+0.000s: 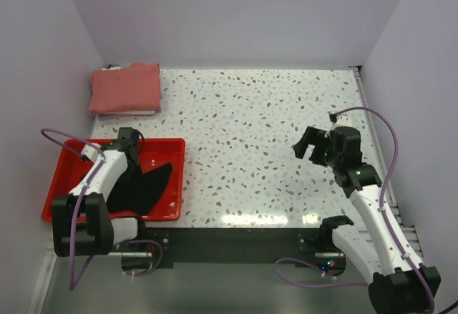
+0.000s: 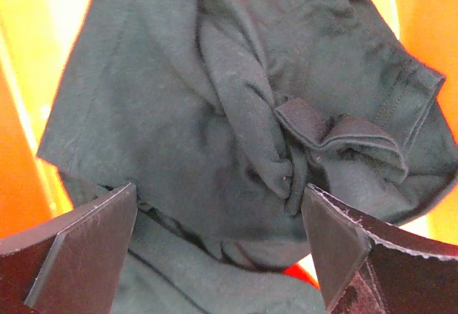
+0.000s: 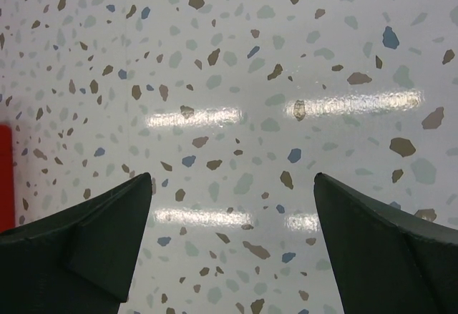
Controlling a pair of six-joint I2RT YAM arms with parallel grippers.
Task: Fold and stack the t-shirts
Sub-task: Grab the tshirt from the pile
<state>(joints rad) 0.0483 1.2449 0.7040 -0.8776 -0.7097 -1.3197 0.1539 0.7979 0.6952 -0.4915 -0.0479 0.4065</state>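
A black t-shirt point(image 1: 147, 184) lies crumpled in the red tray point(image 1: 71, 158). My left gripper point(image 1: 132, 153) hangs over its middle. In the left wrist view the dark cloth point(image 2: 200, 114) fills the frame, and the left gripper point(image 2: 218, 214) is open with bunched folds between its fingers; the right fingertip point(image 2: 336, 242) touches a fold. A salmon-pink t-shirt point(image 1: 125, 89) lies folded in a rectangle at the table's back left corner. My right gripper point(image 1: 309, 146) is open above the bare table at the right, and nothing sits in the right gripper point(image 3: 232, 185).
The speckled white table point(image 1: 250, 128) is boxed in by pale walls at the back and both sides. The red tray sits at its near left edge. A strip of the tray's red rim point(image 3: 6, 178) shows at the left of the right wrist view.
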